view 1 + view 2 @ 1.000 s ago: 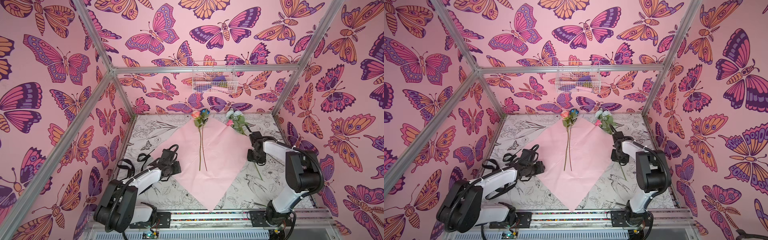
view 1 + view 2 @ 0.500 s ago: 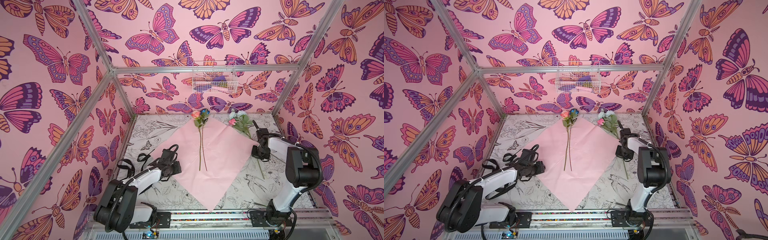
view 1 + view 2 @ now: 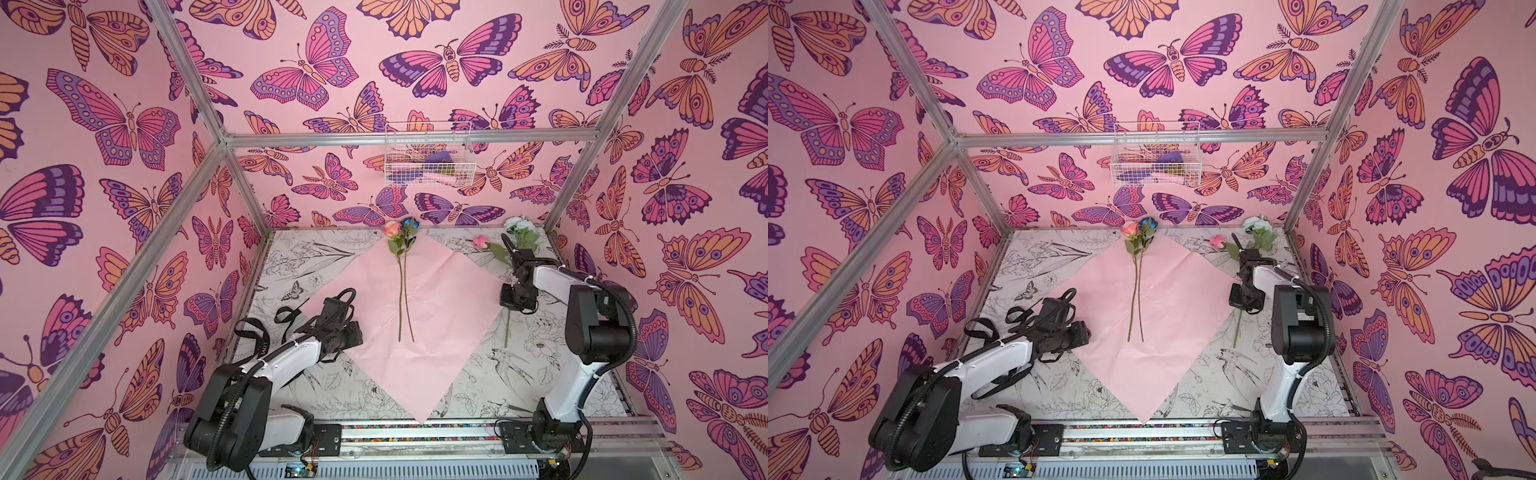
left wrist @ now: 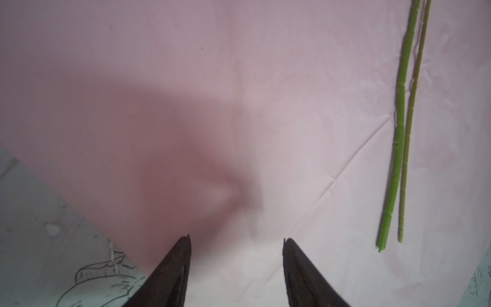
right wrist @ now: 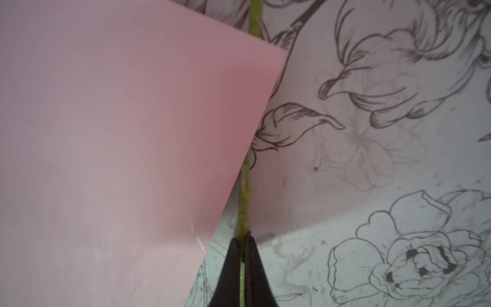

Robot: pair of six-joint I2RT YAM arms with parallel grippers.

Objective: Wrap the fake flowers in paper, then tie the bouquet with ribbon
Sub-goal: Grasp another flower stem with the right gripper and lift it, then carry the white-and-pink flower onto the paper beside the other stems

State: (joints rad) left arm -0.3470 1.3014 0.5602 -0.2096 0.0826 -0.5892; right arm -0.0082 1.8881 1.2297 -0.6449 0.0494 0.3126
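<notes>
- currently, a butterfly-papered cell is shown from above, with a pink sheet of wrapping paper (image 3: 449, 299) laid as a diamond on a table (image 3: 478, 374) printed with line drawings.
- two stems (image 3: 401, 291) are laid side by side down the middle of the paper, their coral and blue blooms resting just past its far corner.
- a third stem (image 5: 245, 191), topped by a pink bloom, is seen lying off the sheet beside its right corner; the right gripper (image 5: 242, 238) is clenched on it partway along.
- a pale blue-white flower (image 3: 518, 226) is left in the far right corner of the table.
- the left gripper (image 4: 236, 239) is held with jaws apart and nothing between them, over the paper just inside its left edge.
- a black ribbon (image 3: 264, 345) is seen loose beside the left arm, off the paper.
- the task is judged to be at an early stage: the bouquet of fake flowers is only half gathered, with nothing wrapped and nothing tied.
- in the right wrist view the paper's corner is seen lying over part of the third stem, so the sheet could be dragged or flipped when the stem is lifted.
- bare paper is left open to the right of the two stems; the far wall is close behind the blooms, and the right wall is close to the right arm.
</notes>
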